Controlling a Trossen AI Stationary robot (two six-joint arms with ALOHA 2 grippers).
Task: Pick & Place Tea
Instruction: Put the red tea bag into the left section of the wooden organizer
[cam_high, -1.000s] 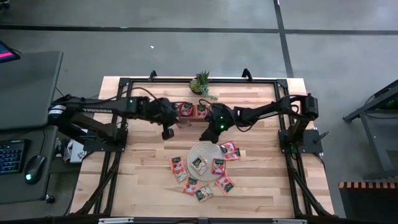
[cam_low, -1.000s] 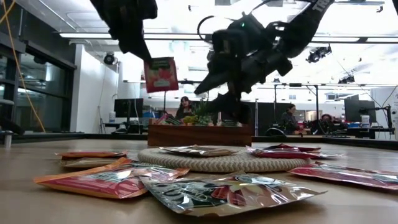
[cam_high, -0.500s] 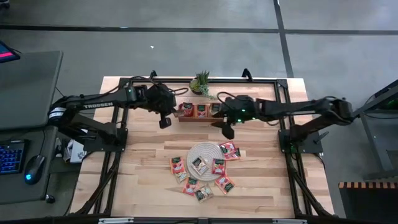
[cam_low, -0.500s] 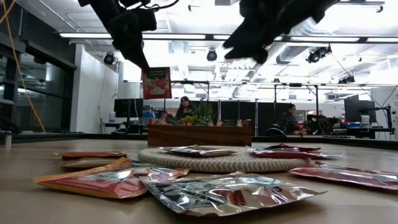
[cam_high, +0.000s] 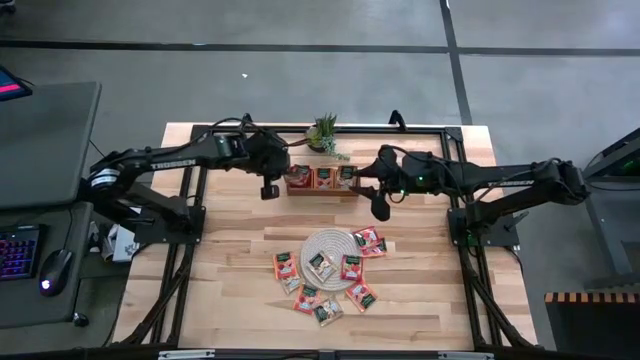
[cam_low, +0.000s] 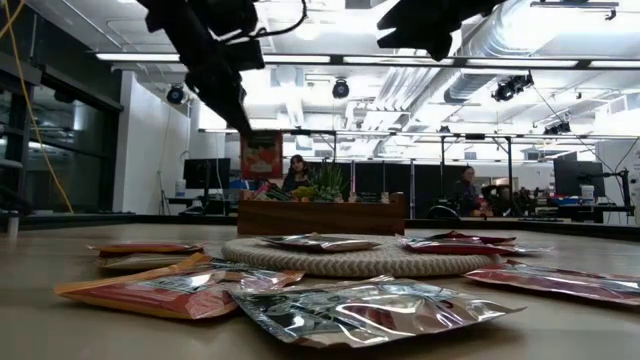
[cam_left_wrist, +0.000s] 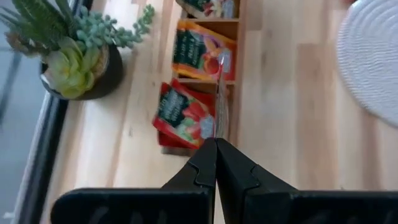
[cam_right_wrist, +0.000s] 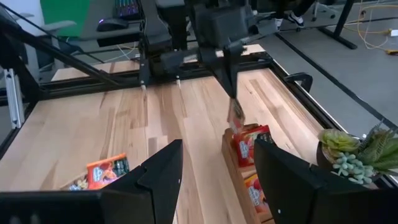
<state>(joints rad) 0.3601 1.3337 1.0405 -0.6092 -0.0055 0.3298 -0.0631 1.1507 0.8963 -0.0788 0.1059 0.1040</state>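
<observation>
The left gripper (cam_left_wrist: 216, 144) is clamping its jaws shut on the top edge of a small flat red sachet of tea (cam_low: 261, 155), which is hanging edge-on over the end compartment of the brown wooden three-compartment tray (cam_low: 320, 216). Over the last second this gripper has been carrying the sachet from the open tabletop (cam_high: 230, 260) toward the tray and lowering it; the low view is now showing the sachet's bottom edge close above the tray wall, where before it was hanging clearly higher. In my judgement the place step is nearly finished and only the release is left.

The right gripper (cam_right_wrist: 217, 163) is holding its jaws wide apart and gripping nothing. It has been pulling away from the round whitish woven mat (cam_high: 330, 252) and is now hovering beside the tray's opposite end, leaving the left arm room to work.

The remaining orange-red sachets (cam_high: 350, 268) are lying on and around the mat, near the tabletop's front edge, with a few already standing in the tray.

Whether the held sachet is already touching the one beneath it is hard to tell: the wrist view is showing it only as a thin edge. The tray's interior is hidden in the low view, and the tray is partly masking the potted succulent.
</observation>
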